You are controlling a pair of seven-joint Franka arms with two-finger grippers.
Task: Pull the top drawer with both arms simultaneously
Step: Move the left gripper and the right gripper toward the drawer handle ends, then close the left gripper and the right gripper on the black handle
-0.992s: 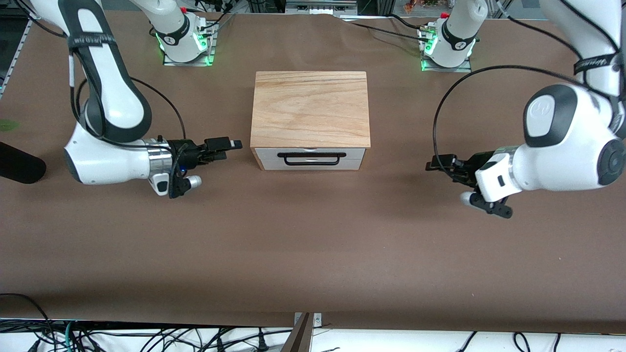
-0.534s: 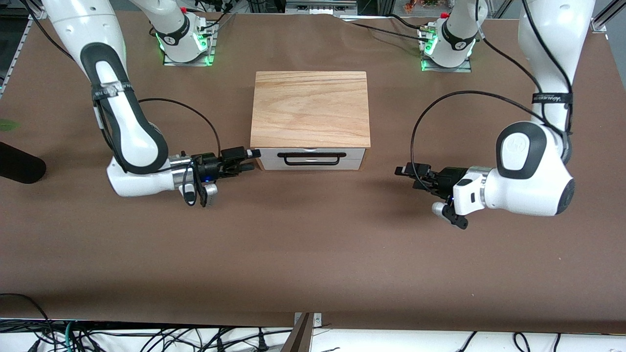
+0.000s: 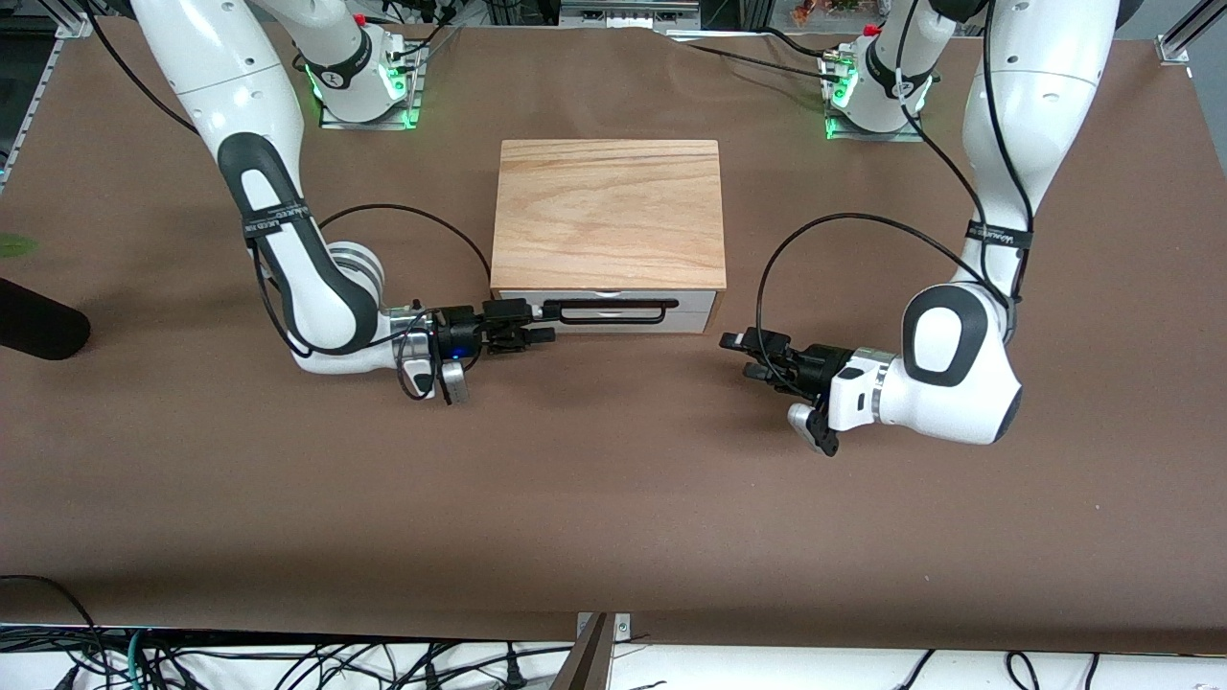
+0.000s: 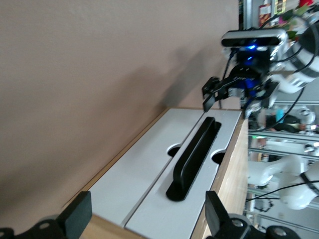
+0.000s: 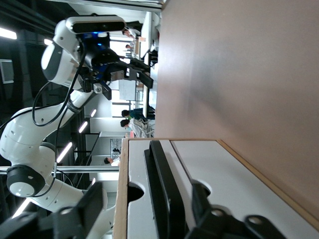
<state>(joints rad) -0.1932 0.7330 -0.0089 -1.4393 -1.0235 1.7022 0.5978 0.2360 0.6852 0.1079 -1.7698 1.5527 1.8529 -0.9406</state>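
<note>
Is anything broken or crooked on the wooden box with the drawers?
Nothing stands out. The cabinet sits square on the table, and the top drawer is shut. The right gripper straddles the handle; the left gripper, open, hangs off its other end.

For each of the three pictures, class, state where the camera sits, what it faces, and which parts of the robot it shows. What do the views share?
Front view: high across the table, facing both arms; right gripper, left gripper.
Left wrist view: low, facing the top drawer, own fingers.
Right wrist view: facing the handle, own fingers.
Shared: the handle; each wrist view shows the other arm.
</note>
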